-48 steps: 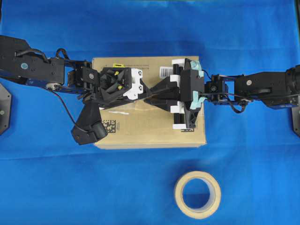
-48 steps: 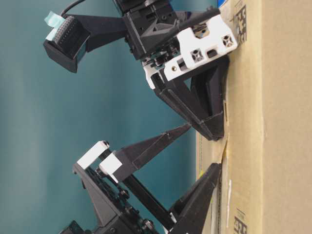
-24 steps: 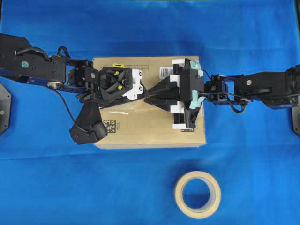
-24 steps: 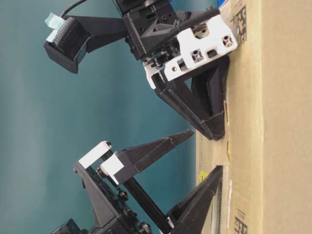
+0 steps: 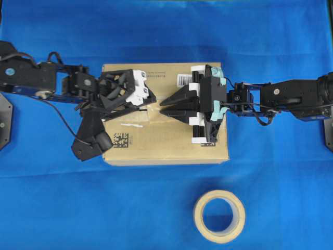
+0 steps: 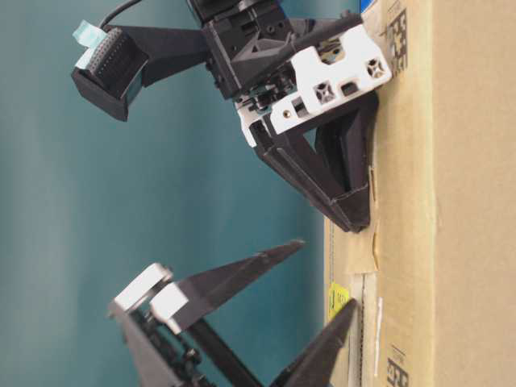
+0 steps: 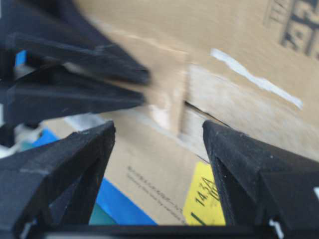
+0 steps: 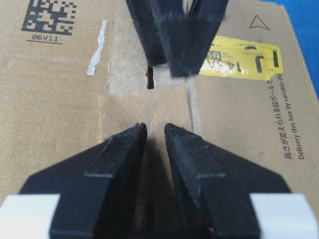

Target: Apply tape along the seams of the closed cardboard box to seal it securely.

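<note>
Tape (image 8: 143, 107) lies flat across the seam (image 8: 149, 78) on the box (image 5: 171, 143). Right gripper (image 8: 155, 130), nearly closed, empty, presses it; left gripper (image 7: 157, 132), on the left, gapes wide, empty.

One camera looks straight down on the whole desk (image 5: 156, 31). A second sits at desk level, rolled sideways, close to the cardboard box (image 6: 419, 201). Each wrist camera peers along its claw, very near. All four share the box top.
</note>
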